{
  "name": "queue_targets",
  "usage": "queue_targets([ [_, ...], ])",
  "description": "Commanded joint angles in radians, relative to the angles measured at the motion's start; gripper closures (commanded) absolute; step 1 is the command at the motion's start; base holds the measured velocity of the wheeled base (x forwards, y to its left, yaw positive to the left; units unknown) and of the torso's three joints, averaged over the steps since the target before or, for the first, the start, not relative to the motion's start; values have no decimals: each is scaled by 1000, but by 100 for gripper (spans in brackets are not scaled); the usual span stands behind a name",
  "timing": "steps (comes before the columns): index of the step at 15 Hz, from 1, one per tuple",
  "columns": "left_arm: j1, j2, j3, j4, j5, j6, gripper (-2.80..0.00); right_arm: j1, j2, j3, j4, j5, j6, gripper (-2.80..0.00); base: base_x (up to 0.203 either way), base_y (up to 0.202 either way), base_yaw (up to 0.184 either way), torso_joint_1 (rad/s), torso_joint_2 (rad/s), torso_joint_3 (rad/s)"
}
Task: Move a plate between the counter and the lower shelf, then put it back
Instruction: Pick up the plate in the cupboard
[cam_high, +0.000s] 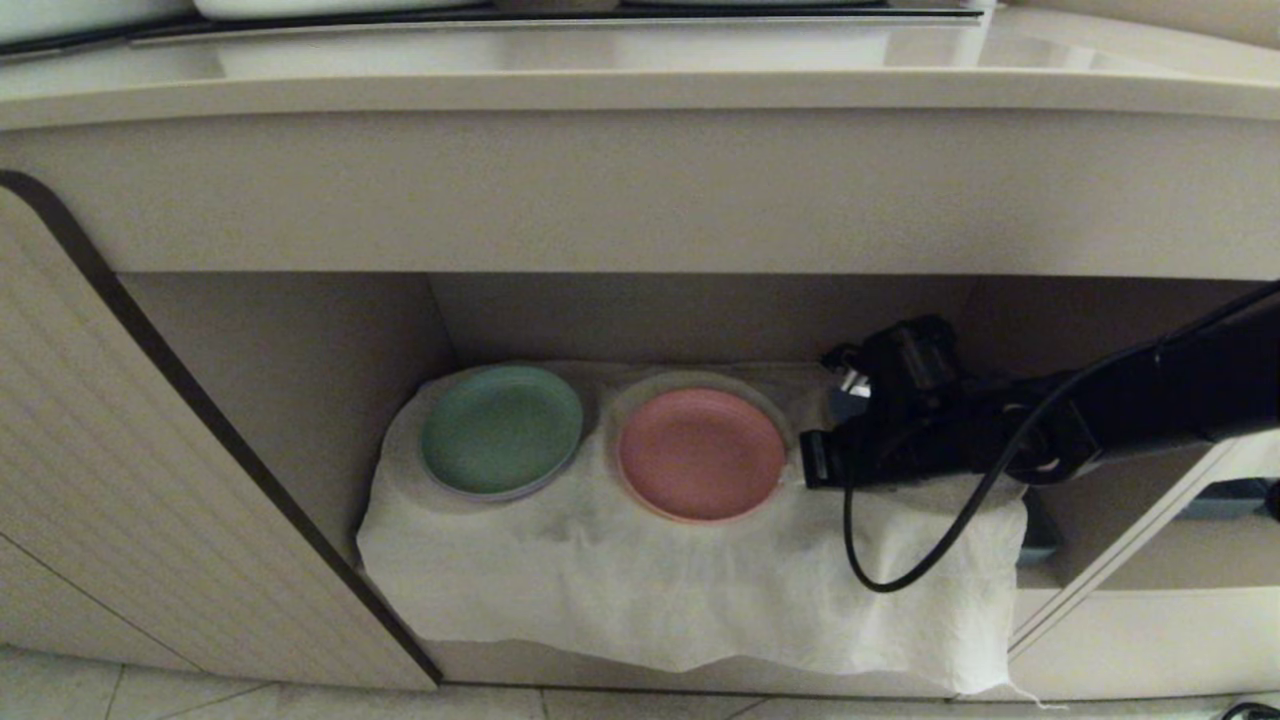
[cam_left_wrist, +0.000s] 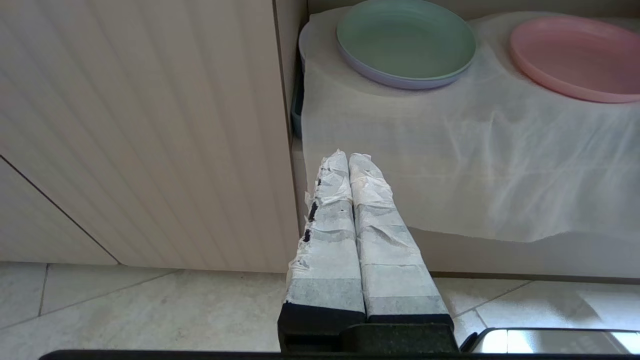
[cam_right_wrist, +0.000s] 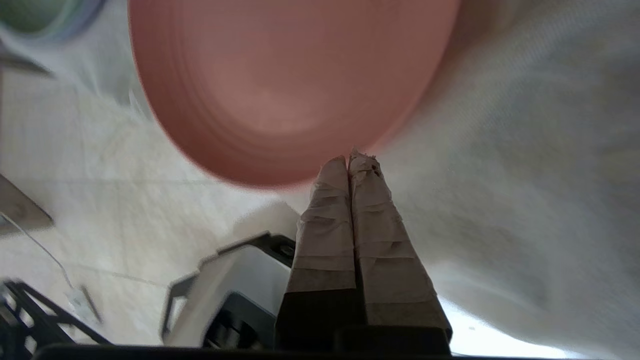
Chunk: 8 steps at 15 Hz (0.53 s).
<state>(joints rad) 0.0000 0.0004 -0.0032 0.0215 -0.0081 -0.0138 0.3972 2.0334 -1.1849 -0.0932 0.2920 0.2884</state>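
Fingertips of the right gripper (cam_right_wrist: 351, 159) are clenched together on the rim of the round salmon-pink plate (cam_high: 700, 453) just ahead. That plate rests on the off-white gauzy cloth (cam_high: 700, 590) of the lower shelf (cam_high: 300, 400), a green plate (cam_high: 500, 428) beyond. Spreading the fingers should let the plate go. The left gripper (cam_left_wrist: 349, 156), also clenched, hangs idle.

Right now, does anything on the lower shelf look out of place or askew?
The off-white cloth hangs rumpled over the front edge of the lower shelf, lower on the right. The pink plate and green plate lie flat and undamaged.
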Motion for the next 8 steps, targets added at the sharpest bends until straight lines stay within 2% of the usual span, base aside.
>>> queue_targets([
  [1, 0, 0, 0, 0, 0, 0, 0, 8, 15, -37, 20, -9, 18, 0, 0, 0, 0, 0, 0, 0],
  [4, 0, 0, 0, 0, 0, 0, 0, 8, 31, -99, 82, -22, 35, 0, 0, 0, 0, 0, 0, 0],
  [8, 0, 0, 0, 0, 0, 0, 0, 8, 38, -110, 105, -40, 63, 0, 0, 0, 0, 0, 0, 0],
])
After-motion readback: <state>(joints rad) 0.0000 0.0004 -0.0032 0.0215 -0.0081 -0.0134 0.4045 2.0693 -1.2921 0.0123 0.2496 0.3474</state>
